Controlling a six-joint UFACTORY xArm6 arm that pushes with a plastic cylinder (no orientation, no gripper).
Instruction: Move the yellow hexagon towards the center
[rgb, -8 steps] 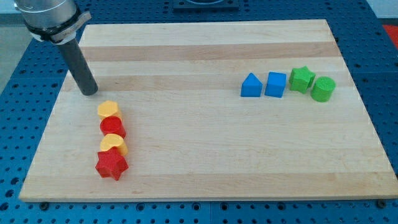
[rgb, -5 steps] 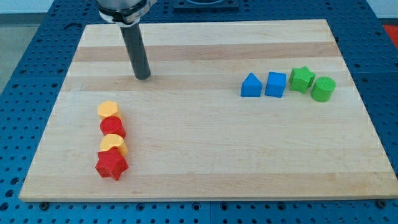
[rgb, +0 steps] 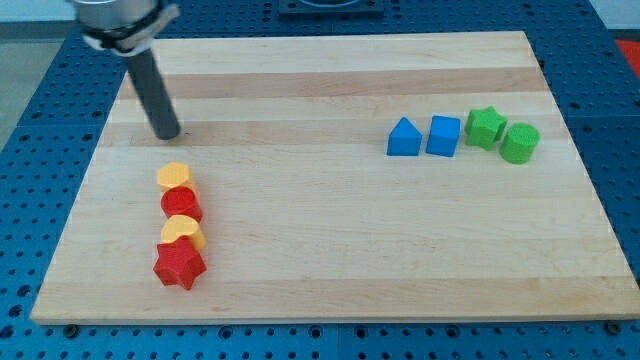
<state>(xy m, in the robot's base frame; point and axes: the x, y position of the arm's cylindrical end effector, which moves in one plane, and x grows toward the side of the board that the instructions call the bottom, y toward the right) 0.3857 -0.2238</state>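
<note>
Four blocks stand in a column at the view's left. From the top they are a yellow block (rgb: 174, 176), a red rounded block (rgb: 182, 205), a second yellow block (rgb: 183, 231) and a red star (rgb: 179, 265). The top yellow block looks like the hexagon, though the two yellow shapes are hard to tell apart. My tip (rgb: 167, 134) rests on the board just above the top yellow block, a short gap away and touching no block.
A row of blocks stands at the view's upper right: a blue triangle (rgb: 403, 137), a blue cube (rgb: 443, 135), a green star (rgb: 485, 127) and a green cylinder (rgb: 519, 143). The wooden board (rgb: 320, 250) lies on a blue perforated table.
My tip swung right along the upper board, then came back left and slightly down to just above the top yellow block. No block has moved.
</note>
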